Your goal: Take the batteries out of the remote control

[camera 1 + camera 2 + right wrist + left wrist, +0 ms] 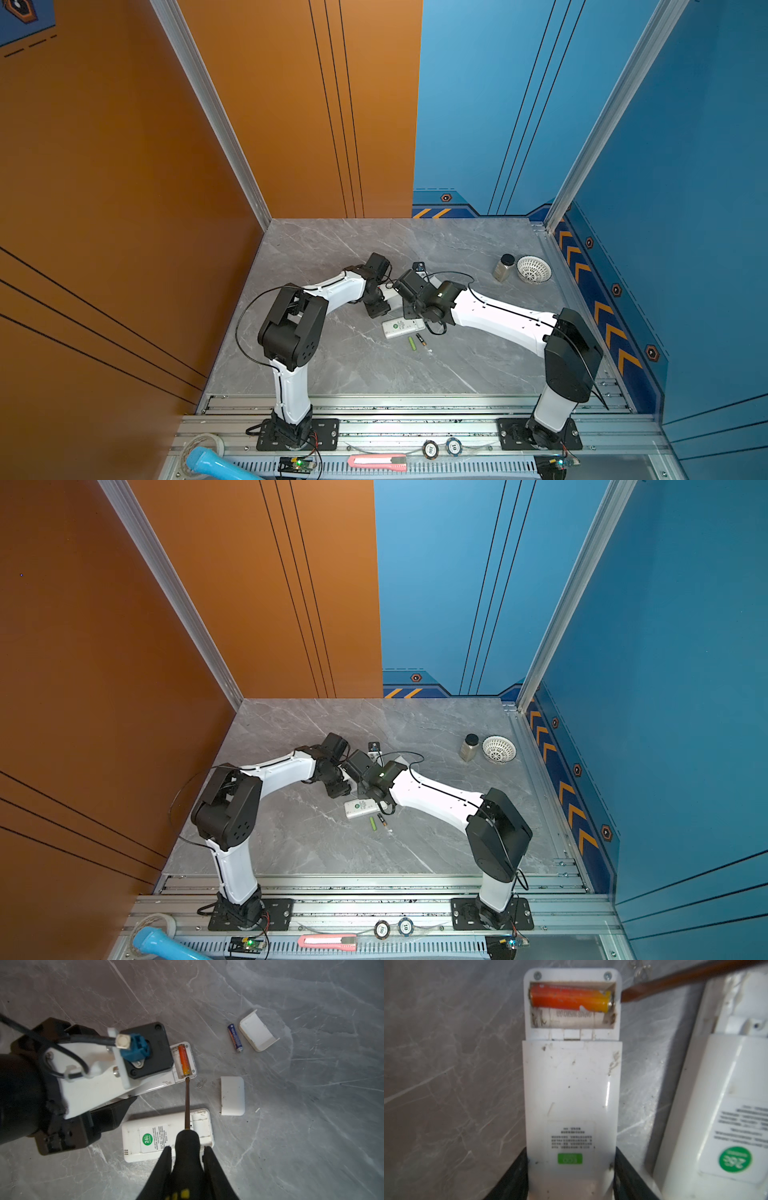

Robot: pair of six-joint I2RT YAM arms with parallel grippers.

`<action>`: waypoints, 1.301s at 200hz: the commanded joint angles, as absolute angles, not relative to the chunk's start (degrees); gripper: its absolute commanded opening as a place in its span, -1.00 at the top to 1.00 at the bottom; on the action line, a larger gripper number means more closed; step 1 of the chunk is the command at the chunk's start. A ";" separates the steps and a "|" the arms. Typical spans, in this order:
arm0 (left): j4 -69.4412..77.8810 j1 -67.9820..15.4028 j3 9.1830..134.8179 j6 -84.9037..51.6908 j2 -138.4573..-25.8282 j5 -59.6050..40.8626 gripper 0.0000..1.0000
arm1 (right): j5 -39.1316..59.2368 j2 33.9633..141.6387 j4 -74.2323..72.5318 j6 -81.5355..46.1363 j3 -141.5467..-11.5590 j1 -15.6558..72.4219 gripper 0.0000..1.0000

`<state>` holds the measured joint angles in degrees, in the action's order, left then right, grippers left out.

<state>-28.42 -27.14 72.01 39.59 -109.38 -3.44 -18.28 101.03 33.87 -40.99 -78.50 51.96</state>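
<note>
Hiding most of the remote, left arm, screwdriver handle cropped

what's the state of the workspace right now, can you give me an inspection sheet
surface: grey marble-look tabletop, dark specks, small wire clip loose
job's things: white remote control with open compartment, red-orange battery in one slot, other slot empty; lime green battery, black gold-ended battery, dark blue battery loose; second white remote with round green sticker; upturned white cover, second white cover, both off
clutter: glass jar with black lid, white perforated bowl
hands: left hand shut on white remote control; right hand shut on black-handled screwdriver, tip beside red-orange battery's end
cables: black cable loops at left wrist camera
surroundings: orange wall, blue wall; pink utility knife on front rail
</note>
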 commanded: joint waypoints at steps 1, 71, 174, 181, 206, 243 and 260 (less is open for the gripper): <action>-31.02 -28.37 72.16 40.37 -108.28 -4.45 1.00 | -20.47 98.60 29.30 -39.90 -75.96 51.00 1.00; -30.95 -28.04 72.07 40.87 -108.09 -4.39 1.00 | -17.63 94.78 29.75 -38.58 -74.71 49.67 1.00; -30.97 -28.10 72.16 41.03 -107.77 -4.02 1.00 | -13.79 98.61 31.18 -38.49 -76.35 49.39 1.00; -31.02 -28.00 72.24 41.04 -107.84 -4.04 1.00 | -13.72 98.83 31.29 -38.46 -76.52 49.39 1.00; -30.95 -27.97 72.33 41.04 -107.93 -4.00 1.00 | -13.77 99.45 31.47 -38.34 -76.90 49.39 1.00; -30.94 -28.03 72.42 41.04 -107.93 -4.00 1.00 | -14.90 99.53 32.45 -38.41 -77.32 49.18 1.00; -30.94 -28.04 72.42 41.03 -108.00 -3.93 1.00 | -15.37 99.27 32.50 -38.49 -77.26 49.07 1.00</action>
<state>-28.45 -27.18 72.01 39.62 -109.27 -3.42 -13.74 99.13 31.03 -38.81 -75.72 49.47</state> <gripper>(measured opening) 0.571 0.272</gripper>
